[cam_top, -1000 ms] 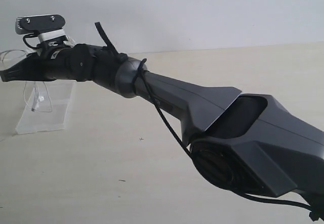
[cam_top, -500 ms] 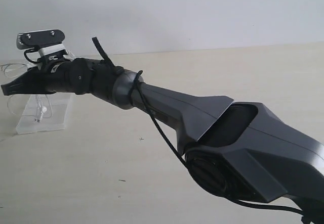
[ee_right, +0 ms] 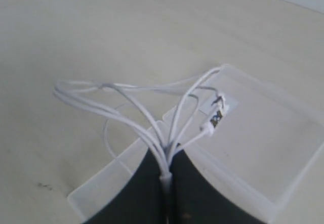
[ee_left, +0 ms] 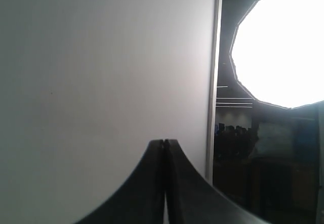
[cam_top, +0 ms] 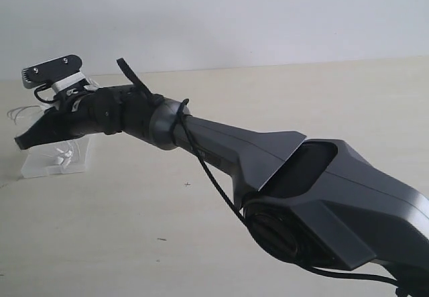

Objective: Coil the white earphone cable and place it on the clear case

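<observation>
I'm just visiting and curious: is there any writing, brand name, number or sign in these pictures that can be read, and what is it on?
None can be read in any view.
The small white piece with dark specks, over the clear case by the white earphone cable: too blurred to tell if it is print.
The dark arm: no brand mark shows.
</observation>
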`<state>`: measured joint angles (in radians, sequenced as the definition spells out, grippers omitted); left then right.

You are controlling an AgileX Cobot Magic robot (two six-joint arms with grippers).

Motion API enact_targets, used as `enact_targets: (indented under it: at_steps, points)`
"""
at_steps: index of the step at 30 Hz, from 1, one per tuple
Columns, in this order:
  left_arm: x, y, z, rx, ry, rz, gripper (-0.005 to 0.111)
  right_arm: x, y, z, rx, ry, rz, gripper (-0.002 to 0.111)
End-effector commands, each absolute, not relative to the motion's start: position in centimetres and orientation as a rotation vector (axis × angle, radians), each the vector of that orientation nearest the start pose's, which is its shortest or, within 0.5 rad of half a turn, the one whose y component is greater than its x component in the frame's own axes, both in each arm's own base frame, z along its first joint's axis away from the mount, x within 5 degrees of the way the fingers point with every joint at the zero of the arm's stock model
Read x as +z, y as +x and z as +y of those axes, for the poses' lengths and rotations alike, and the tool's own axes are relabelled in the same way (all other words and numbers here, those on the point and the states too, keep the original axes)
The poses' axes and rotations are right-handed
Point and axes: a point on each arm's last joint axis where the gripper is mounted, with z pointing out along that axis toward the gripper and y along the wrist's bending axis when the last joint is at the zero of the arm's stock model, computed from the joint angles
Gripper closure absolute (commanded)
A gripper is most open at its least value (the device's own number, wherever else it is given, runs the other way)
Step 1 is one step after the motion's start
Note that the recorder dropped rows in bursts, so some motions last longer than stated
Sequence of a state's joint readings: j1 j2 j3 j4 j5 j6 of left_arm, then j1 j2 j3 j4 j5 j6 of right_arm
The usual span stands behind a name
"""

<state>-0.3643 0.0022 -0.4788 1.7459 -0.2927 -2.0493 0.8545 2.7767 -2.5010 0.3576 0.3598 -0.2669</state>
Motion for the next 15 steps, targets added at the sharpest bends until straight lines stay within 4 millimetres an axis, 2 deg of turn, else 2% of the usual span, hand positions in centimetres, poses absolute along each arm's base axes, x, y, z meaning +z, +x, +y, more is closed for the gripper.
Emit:
enact_targets:
  at_steps: [1,15]
  points:
    - [36.02,-1.80,-2.19,-0.750,0.321,1.056,0.107,11.98,39.26,46.17,0.639,-0.912,1.969,0.108]
    - [36.00,-1.82,-2.24,-0.753,0.327,1.056,0.107,11.88,39.61,45.79,0.629,-0.910,1.983,0.108]
